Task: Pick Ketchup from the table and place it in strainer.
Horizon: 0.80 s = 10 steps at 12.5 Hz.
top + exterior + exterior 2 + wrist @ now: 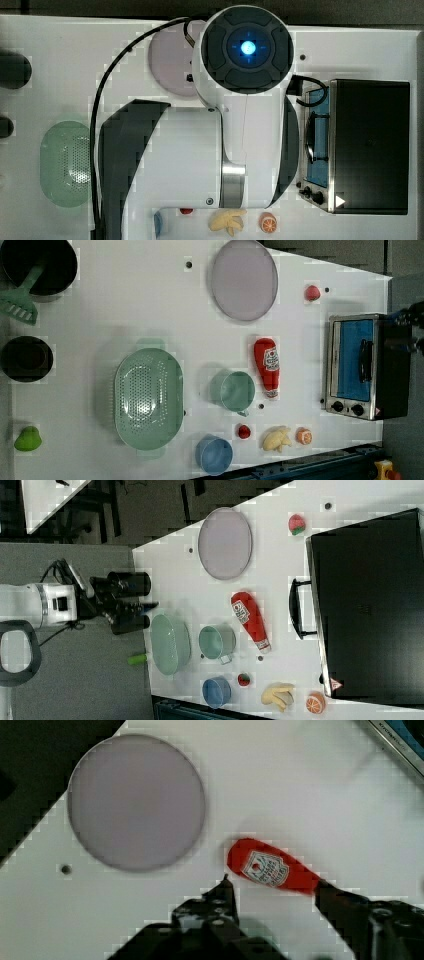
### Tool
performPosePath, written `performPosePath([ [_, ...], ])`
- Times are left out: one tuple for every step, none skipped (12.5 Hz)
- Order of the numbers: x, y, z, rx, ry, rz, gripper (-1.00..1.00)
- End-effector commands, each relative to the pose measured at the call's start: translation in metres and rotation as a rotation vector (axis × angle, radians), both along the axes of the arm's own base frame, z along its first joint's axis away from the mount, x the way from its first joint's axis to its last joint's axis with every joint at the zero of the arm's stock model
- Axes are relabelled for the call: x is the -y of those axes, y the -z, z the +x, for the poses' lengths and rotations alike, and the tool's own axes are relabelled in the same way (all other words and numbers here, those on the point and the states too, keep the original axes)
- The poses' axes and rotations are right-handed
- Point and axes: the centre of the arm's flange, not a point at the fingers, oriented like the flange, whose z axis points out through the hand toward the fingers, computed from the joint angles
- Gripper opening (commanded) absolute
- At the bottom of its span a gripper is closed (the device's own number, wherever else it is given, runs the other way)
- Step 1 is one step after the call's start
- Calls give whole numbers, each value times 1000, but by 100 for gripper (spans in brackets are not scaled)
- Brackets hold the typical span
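We have our gripper hanging high above the table with its fingers standing apart and nothing between them. The ketchup lies flat on the table, untouched, between the green cup and the toaster oven in the left view, well apart from the strainer, which sits on the far side of the cup. In the wrist view the bottle's long axis runs roughly along the line from one finger to the other, its capped end hidden behind one of them. So we judge that we must turn the wrist until the fingers straddle the bottle across its width, then descend
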Motion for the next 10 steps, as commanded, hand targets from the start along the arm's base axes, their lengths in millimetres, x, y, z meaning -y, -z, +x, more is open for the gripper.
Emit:
performPosePath([
  [26, -56, -51, -40, 67, 26, 58],
  [26, -55, -50, -42, 67, 26, 80],
  [26, -52, -48, -41, 59, 26, 99],
  [25, -45, -45, -44, 42, 27, 100],
  [23, -35, -42, -54, 11, 28, 100],
  [22, -22, -38, -65, -47, 32, 100],
  [21, -8, -34, -72, -134, 37, 100],
  [20, 7, -29, -74, -236, 43, 100],
  [20, 24, -25, -77, -340, 50, 100],
  [20, 42, -21, -81, -444, 59, 100],
])
